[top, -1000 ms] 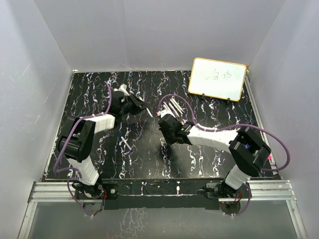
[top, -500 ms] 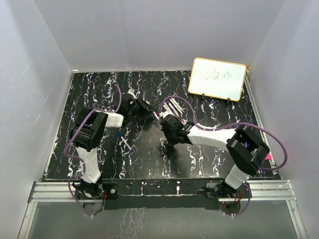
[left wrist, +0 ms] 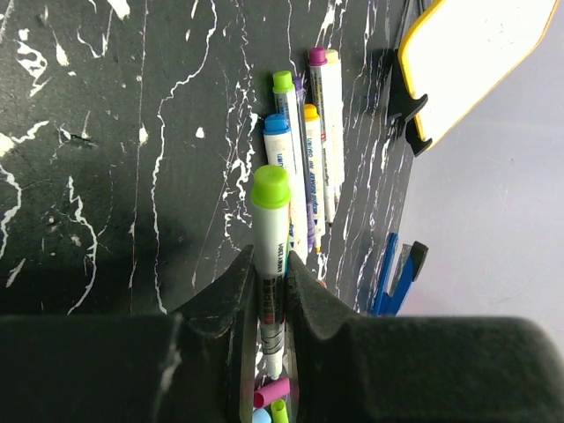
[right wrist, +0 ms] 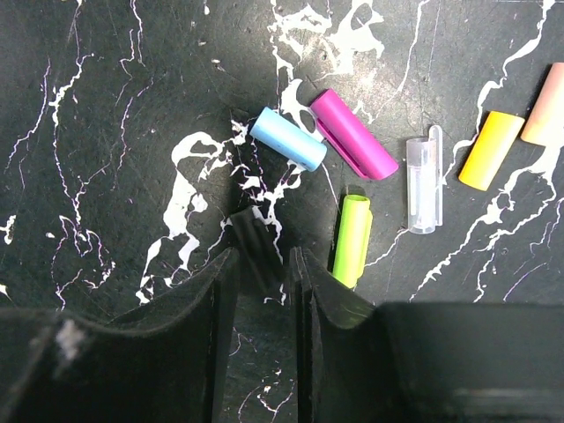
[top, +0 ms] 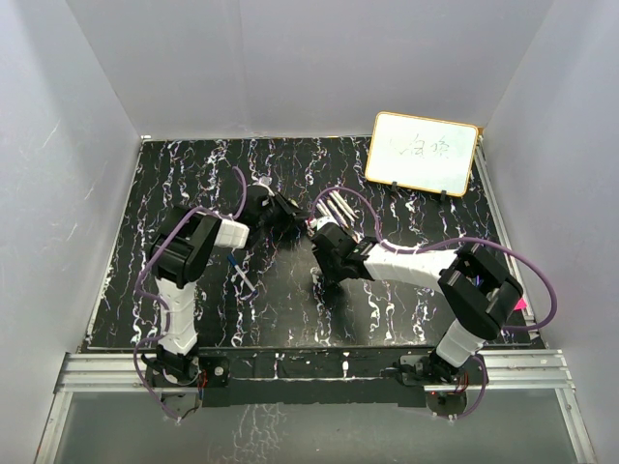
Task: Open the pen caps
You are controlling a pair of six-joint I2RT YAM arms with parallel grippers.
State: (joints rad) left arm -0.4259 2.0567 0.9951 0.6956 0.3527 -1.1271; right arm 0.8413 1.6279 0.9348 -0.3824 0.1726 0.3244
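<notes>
Now the left gripper (left wrist: 269, 269) has swung in from the left of the table (top: 193, 174) toward the middle over the last second, carrying a pen (left wrist: 272, 256) clamped tight between its fingers. The pen's cap is off and its lime tail end points away from the wrist. It now sits close to the right gripper (right wrist: 263, 260), which has barely shifted. With the cap already off, this pen looks next to be set down. The right gripper's jaws are opening around what seems to be a black cap (right wrist: 256, 247), though dark against dark marble leaves that unsure; it is perhaps being let go. Beside it lie loose caps (right wrist: 352, 134): blue, magenta, green, clear, yellow. The other pens (left wrist: 308, 150) lie side by side beyond the held one, coloured tail ends showing, near the whiteboard (left wrist: 467, 62) and a blue object (left wrist: 388, 273). Nothing appears to stand between the two grippers.
</notes>
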